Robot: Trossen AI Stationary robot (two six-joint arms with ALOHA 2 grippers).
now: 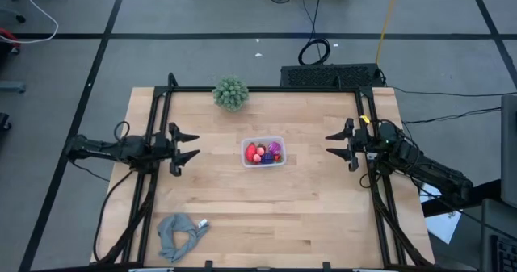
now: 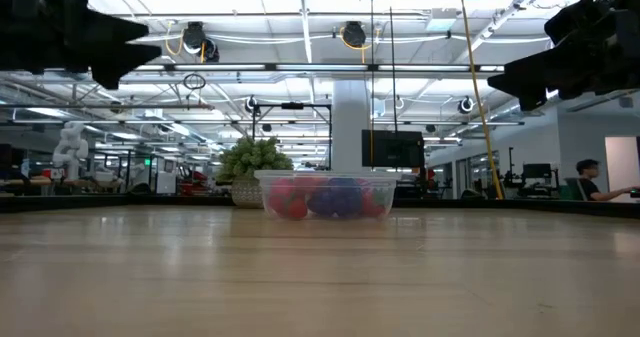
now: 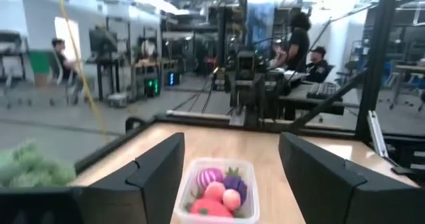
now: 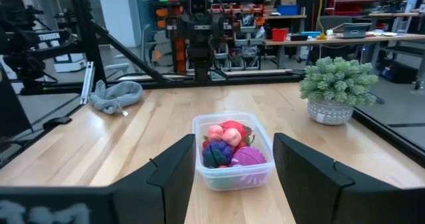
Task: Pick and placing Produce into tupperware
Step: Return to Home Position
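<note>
The clear tupperware stands at the table's middle, its base on the wood, and shows too in the low view. Inside lie the produce pieces: red, pink, magenta and dark purple. My left gripper hangs open above the table's left side, pointing level toward the tupperware. My right gripper hangs open above the right side, likewise facing it. Neither holds anything.
A green bushy ball in a pot stands near the far edge. A grey cloth lies at the near left. Black frame rails run along both table sides. People sit at desks beyond the table.
</note>
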